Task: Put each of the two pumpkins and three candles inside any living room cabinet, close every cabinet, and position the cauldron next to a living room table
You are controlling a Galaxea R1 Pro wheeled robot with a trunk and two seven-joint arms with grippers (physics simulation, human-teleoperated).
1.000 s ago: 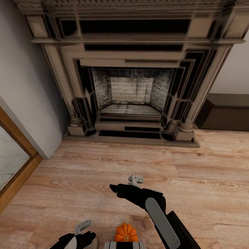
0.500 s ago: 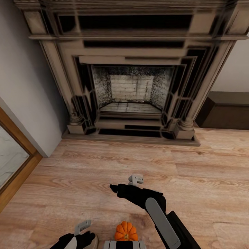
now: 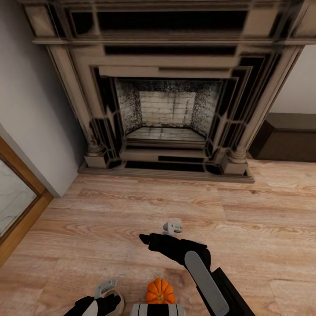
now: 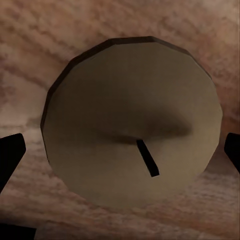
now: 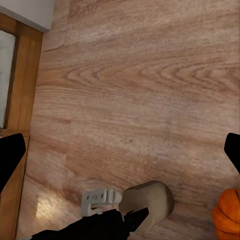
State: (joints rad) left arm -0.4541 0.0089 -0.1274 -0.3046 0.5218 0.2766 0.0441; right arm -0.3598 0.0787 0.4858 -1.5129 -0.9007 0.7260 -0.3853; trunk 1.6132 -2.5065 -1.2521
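Left gripper (image 4: 120, 150): your fingers stand wide apart over a candle (image 4: 131, 122) on the wood floor (image 3: 109, 210), bottom left of the head view.
Right gripper (image 3: 172, 227): lower centre, hanging above bare floor, fingers apart.
Pumpkin (image 3: 160, 291): bottom centre, just beside the candle.
Fireplace (image 3: 166, 87): upper frame.
Cabinet (image 3: 287, 138): right edge, shut.

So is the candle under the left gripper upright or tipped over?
Upright. The left wrist view looks straight down on the candle's round top face with its wick, wood floor all around it.
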